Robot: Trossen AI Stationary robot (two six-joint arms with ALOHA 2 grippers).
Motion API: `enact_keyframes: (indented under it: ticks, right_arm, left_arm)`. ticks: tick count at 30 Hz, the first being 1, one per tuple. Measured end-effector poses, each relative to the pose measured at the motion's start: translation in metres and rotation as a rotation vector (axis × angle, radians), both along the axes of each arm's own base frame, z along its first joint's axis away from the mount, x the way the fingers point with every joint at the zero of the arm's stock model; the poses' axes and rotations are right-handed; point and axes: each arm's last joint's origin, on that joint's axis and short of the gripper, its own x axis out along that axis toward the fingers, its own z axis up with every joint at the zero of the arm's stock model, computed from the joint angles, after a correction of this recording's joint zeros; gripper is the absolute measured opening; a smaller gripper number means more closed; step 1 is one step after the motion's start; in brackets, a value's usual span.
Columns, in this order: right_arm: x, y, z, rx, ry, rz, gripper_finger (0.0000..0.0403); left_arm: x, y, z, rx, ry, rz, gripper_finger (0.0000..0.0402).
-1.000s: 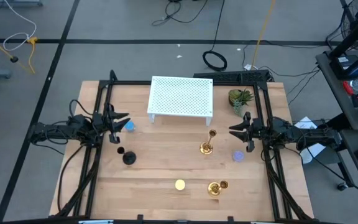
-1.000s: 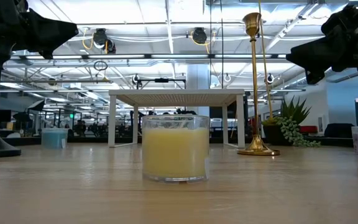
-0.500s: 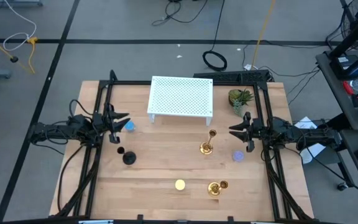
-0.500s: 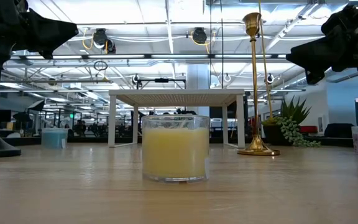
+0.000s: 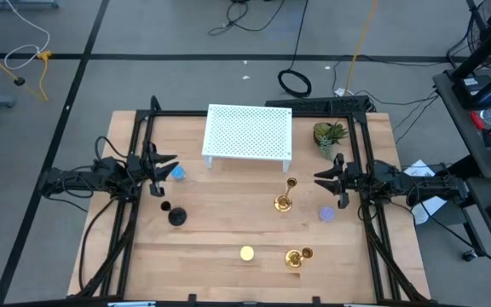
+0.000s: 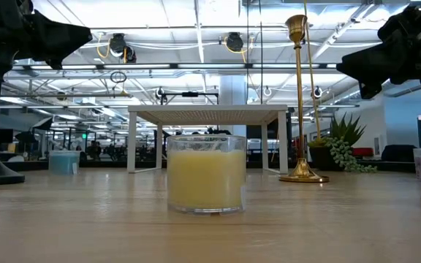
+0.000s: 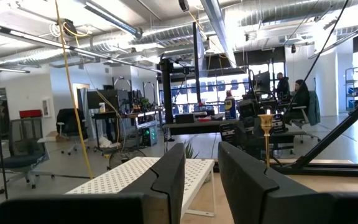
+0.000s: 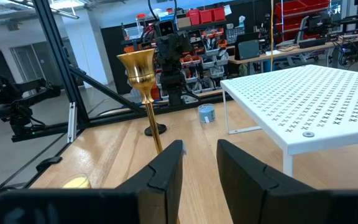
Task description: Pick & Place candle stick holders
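A black candle stick holder (image 5: 176,217) stands just below the left pincer (image 5: 165,166), fingers apart, at the desk's (image 5: 220,256) left side. Two gold holders (image 5: 284,202) (image 5: 294,258) stand mid-desk, well short of the right pincer (image 5: 324,182), also apart (its wrist view shows one gold cup close ahead). The low view alone shows the yellow candle (image 6: 206,174) large, against a workshop ceiling.
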Motion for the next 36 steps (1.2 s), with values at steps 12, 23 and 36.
enact_keyframes:
  ticks: [12, 23, 36]
  right_arm:
    - [0.0, 0.0, 0.0, 0.0, 0.0, 0.001, 0.0098]
    - [0.0, 0.0, 0.0, 0.0, 0.0, 0.0, 0.0098]
    - [0.0, 0.0, 0.0, 0.0, 0.0, 0.0, 0.0098]
  left_arm:
    - [0.0, 0.0, 0.0, 0.0, 0.0, 0.0, 0.0104]
    - [-0.0006, 0.0, 0.0017, 0.0, -0.019, 0.0, 0.0104]
    - [-0.0016, 0.0002, 0.0043, -0.002, -0.048, 0.003, 0.0104]
